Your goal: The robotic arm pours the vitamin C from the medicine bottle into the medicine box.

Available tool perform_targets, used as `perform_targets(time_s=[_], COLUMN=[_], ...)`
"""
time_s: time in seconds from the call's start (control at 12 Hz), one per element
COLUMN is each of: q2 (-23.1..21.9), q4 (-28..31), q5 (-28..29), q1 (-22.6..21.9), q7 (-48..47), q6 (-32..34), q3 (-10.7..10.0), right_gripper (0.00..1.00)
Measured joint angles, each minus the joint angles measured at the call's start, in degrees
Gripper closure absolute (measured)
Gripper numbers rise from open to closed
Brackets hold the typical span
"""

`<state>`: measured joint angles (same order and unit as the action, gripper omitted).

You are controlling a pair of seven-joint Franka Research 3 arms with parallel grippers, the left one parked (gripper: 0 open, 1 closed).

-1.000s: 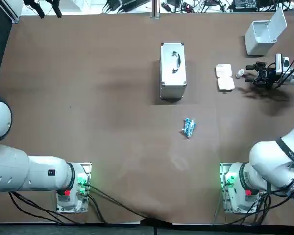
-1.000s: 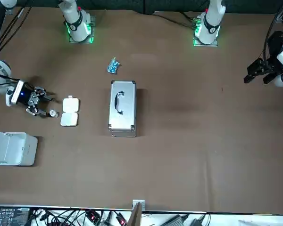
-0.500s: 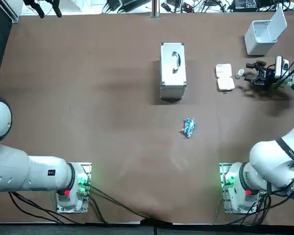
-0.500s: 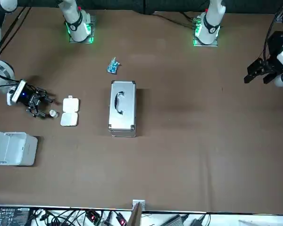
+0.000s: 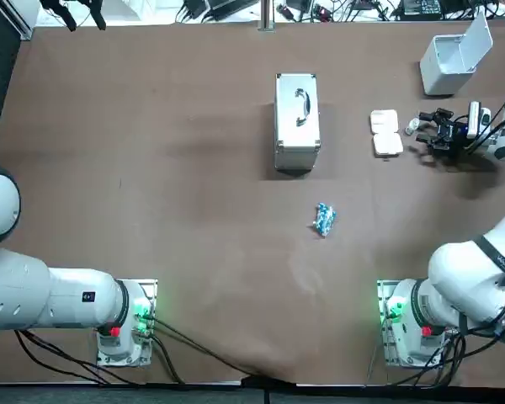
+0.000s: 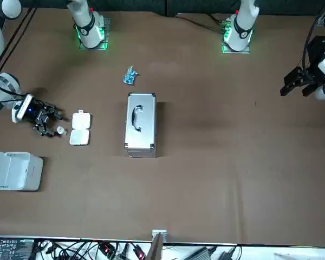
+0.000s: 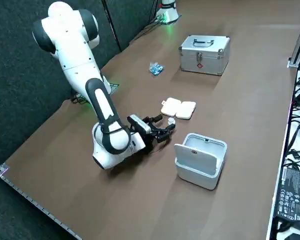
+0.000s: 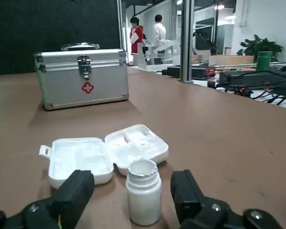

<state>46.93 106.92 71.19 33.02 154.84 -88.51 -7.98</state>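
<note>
A small white medicine bottle point(image 8: 143, 191) stands upright with no cap, also seen as the bottle point(image 5: 412, 126) point(image 6: 60, 130) point(image 7: 171, 121) in the other views. Just beyond it lies the white medicine box point(image 8: 104, 153) point(image 5: 386, 133) point(image 6: 79, 128) point(image 7: 178, 108), open flat with both halves up. My right gripper point(image 8: 132, 187) point(image 5: 427, 130) point(image 6: 51, 125) point(image 7: 165, 127) sits low over the table, open. Its two black fingers point(image 8: 76, 189) flank the bottle, with a gap on each side.
A silver first-aid case point(image 5: 297, 122) point(image 8: 81, 76) stands mid-table past the medicine box. A blue packet point(image 5: 323, 219) lies nearer the arm bases. A white lidded bin point(image 5: 453, 59) point(image 7: 200, 160) stands open close to my gripper, at the table's far right corner.
My right gripper has slid towards the bottle, so the bottle now stands between its open fingers. The bottle and medicine box have not moved.
</note>
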Motion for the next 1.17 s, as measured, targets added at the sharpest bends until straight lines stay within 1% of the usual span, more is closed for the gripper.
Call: perform_targets(time_s=[0.42, 0.92, 1.17], q2=[1.6, 2.4, 2.46], q4=[-0.47, -1.38, -1.46], q5=[4.06, 4.45, 4.45], q1=[-0.07, -0.08, -0.1], q7=[0.0, -0.08, -0.08], q6=[-0.04, 0.06, 0.05], q3=[0.15, 0.68, 0.92], right_gripper=[0.0, 0.0, 0.02])
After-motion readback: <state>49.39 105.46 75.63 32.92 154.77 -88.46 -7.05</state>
